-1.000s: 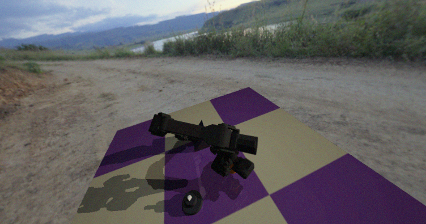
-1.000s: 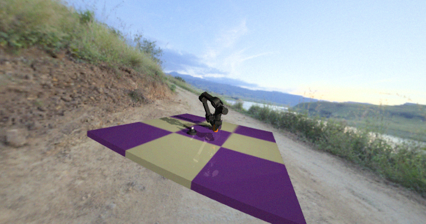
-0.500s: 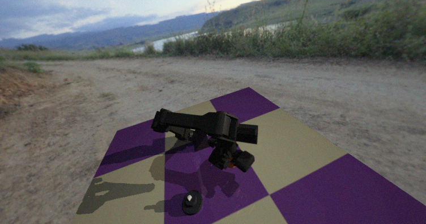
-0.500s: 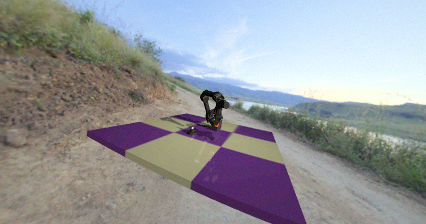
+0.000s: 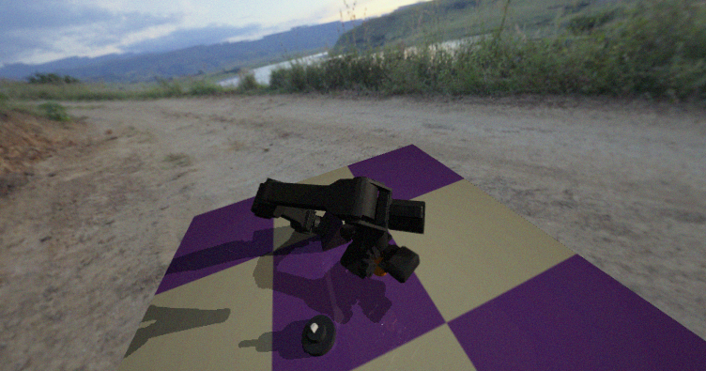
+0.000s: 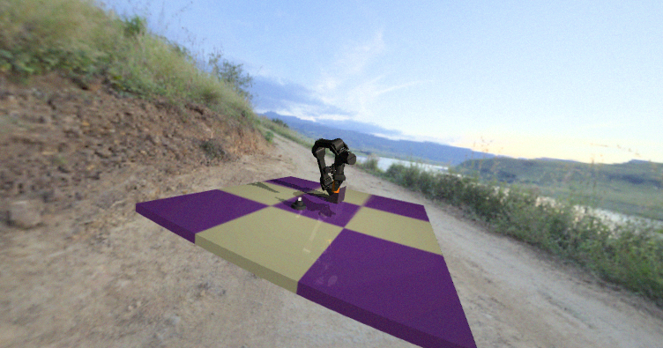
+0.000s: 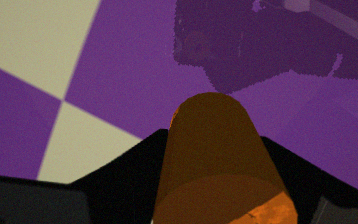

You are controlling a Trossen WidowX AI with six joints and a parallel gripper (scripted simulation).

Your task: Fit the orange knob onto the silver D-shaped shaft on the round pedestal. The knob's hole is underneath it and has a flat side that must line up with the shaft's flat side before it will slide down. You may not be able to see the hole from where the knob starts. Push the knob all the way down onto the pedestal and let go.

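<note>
The orange knob (image 5: 379, 268) (image 6: 336, 189) (image 7: 215, 160) is between the fingers of my gripper (image 5: 378, 264) (image 7: 214, 136), which is shut on it. Only a small part of the knob shows in the top and exterior views; in the wrist view it looks like a tapered cylinder. The gripper and knob are above the checkered mat, off the shadow they cast. The dark round pedestal (image 5: 323, 346) (image 6: 295, 206) stands away from the gripper, nearer to the top view. Its silver shaft (image 5: 314, 328) (image 6: 300, 199) points up, bare. The knob's hole and the shaft's flat side cannot be made out.
The purple and beige checkered mat (image 5: 494, 229) (image 6: 371, 271) (image 7: 25, 30) lies under everything, with edges dropping to the dirt ground. A dark purple wedge-like block (image 5: 331, 230) (image 6: 341, 196) stands behind the gripper, close to the arm. The arm's shadow falls between gripper and pedestal.
</note>
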